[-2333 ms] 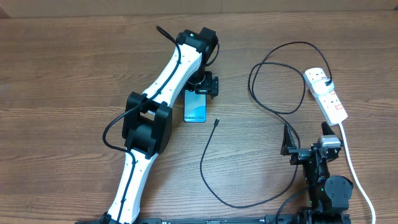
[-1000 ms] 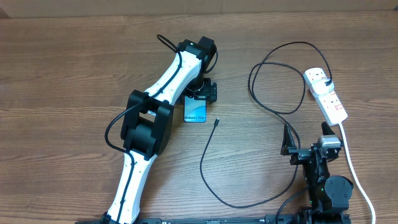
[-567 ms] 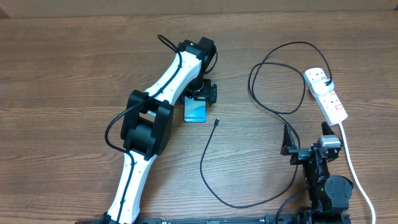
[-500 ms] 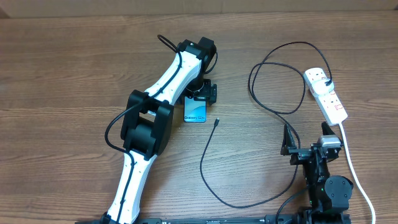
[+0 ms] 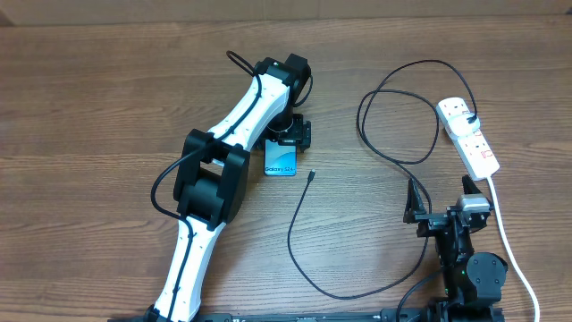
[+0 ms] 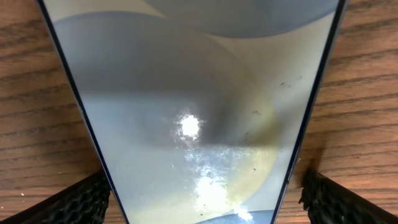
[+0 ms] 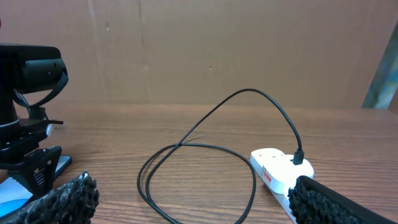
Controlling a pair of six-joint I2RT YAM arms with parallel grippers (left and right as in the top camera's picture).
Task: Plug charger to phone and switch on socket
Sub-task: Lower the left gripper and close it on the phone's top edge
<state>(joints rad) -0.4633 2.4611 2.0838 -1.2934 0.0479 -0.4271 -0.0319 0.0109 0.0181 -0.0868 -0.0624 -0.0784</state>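
Observation:
The phone [image 5: 280, 159] lies flat on the wooden table, its far end under my left gripper [image 5: 290, 134]. In the left wrist view the phone [image 6: 186, 93] fills the space between the two black fingers [image 6: 68, 202], with a strip of wood showing beside the right one. That gripper [image 6: 199, 205] is open astride the phone. The charger cable [image 5: 295, 228] runs from the socket [image 5: 469, 134] in loops to its connector tip [image 5: 310, 175], which lies just right of the phone. My right gripper [image 5: 447, 217] stands open and empty near the front edge, facing the socket [image 7: 277, 171].
A thick white cord [image 5: 511, 246] runs from the socket toward the front right, past the right arm's base. A loop of the black cable [image 7: 199, 149] lies between the right gripper [image 7: 205, 205] and the left arm [image 7: 31, 68]. A brown wall stands behind the table.
Since the earliest frame the left gripper has shifted down over the phone's far end, covering more of it. Over the last second nothing has visibly moved. The right arm is still.

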